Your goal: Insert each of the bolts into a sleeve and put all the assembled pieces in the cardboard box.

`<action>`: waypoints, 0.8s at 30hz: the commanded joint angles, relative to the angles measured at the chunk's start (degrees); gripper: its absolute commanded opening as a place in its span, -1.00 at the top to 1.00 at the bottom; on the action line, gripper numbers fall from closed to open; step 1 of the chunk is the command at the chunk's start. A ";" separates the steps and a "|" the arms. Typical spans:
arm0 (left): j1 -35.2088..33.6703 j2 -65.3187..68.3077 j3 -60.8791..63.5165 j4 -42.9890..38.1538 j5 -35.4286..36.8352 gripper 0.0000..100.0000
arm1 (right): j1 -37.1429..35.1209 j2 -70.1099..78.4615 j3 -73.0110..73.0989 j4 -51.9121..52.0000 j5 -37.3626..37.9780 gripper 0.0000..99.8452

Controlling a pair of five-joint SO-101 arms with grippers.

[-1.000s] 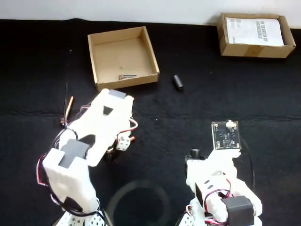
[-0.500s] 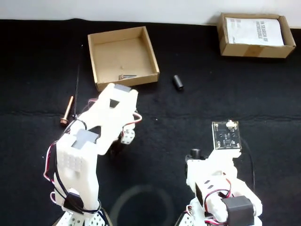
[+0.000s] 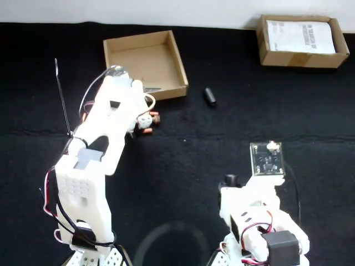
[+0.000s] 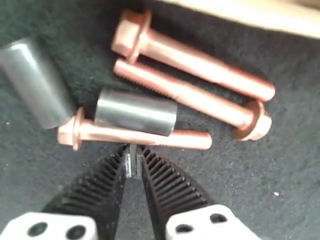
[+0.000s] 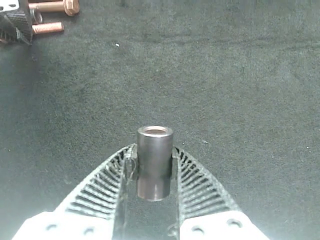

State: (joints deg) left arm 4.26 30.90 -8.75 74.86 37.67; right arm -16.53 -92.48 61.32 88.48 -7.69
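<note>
The left arm is stretched forward over the table, with its left gripper (image 3: 140,123) low just in front of the box (image 3: 178,61). Seen from its wrist, the fingertips are pressed together with nothing gripped, just short of a bolt (image 4: 135,136). A sleeve (image 4: 136,112) lies along that bolt, perhaps touching it. Two more bolts (image 4: 192,60) lie side by side, heads at opposite ends, and a second sleeve (image 4: 32,82) lies off to one side.

The right arm is folded back near its base. Its right gripper (image 5: 155,165) is clamped on an upright third sleeve (image 5: 155,160).

From above, a fourth sleeve (image 3: 209,97) lies alone to the right of the box. A small piece (image 3: 150,90) rests inside by the near wall, too small to identify.
</note>
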 commanded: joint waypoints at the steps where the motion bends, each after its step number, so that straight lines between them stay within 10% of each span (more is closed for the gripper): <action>1: 1.63 -0.84 -4.18 6.59 2.29 0.98 | 0.66 -0.04 0.31 -1.01 0.00 0.99; 9: 3.30 -0.84 -19.03 24.26 13.19 0.97 | 0.40 -0.04 0.84 -1.98 0.00 0.99; 13: -0.92 -0.22 -24.13 24.79 27.96 0.97 | 0.40 0.04 0.92 -1.98 0.00 0.99; 24: -5.23 -0.13 -20.62 18.81 33.41 0.78 | 0.40 0.13 0.92 -2.15 0.00 0.99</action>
State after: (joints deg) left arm -0.66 31.34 -29.58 94.29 70.64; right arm -16.44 -92.57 62.37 87.60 -7.69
